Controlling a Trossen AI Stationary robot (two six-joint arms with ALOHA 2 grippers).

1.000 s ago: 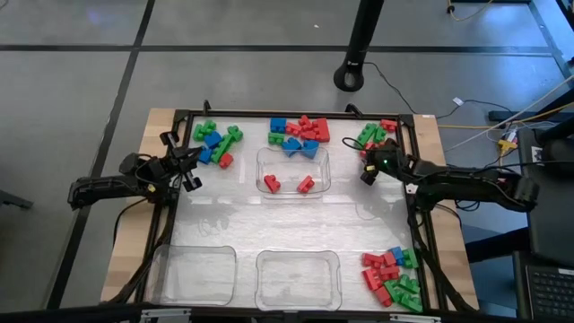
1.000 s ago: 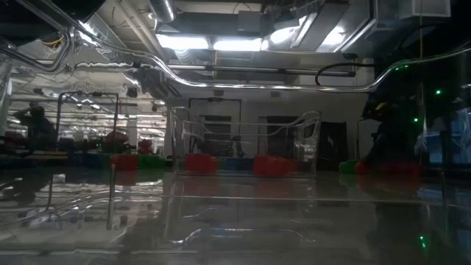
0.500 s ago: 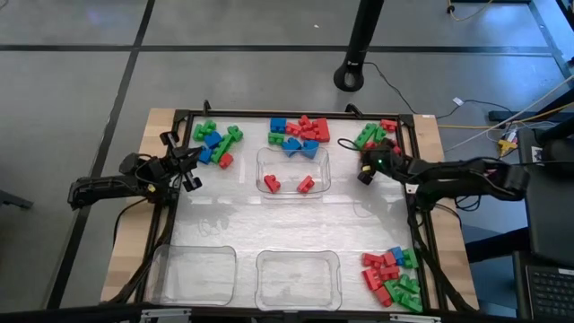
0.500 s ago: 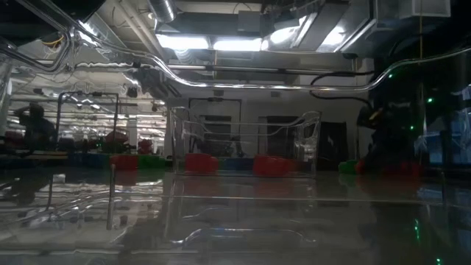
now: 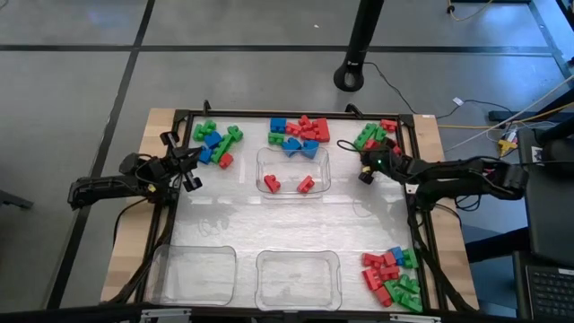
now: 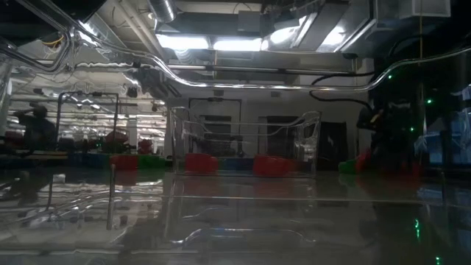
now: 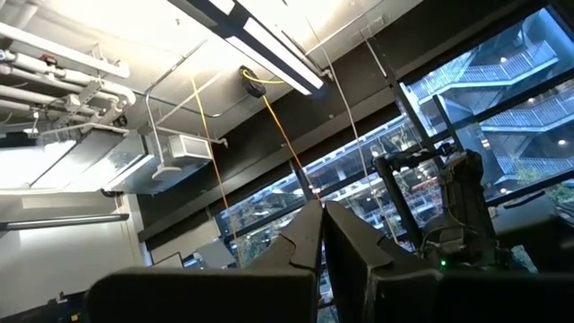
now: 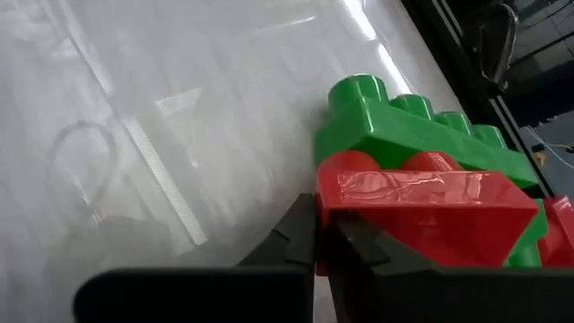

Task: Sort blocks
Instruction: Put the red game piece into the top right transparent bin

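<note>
Your right claw (image 5: 362, 174) sits at the far-right pile of blocks (image 5: 375, 136) in the high view, left claw (image 5: 191, 182) parked shut beside the far-left pile; two red blocks (image 5: 289, 184) already lie in the middle far tray (image 5: 293, 154); the low view shows the right arm dimly, nothing clearer; in the right wrist view your fingers (image 8: 300, 235) have pinched together on the edge of a red block (image 8: 421, 211) resting against a green block (image 8: 408, 126); you are mid-pick, I judge; next, lift gently and check the red one comes free alone.
</note>
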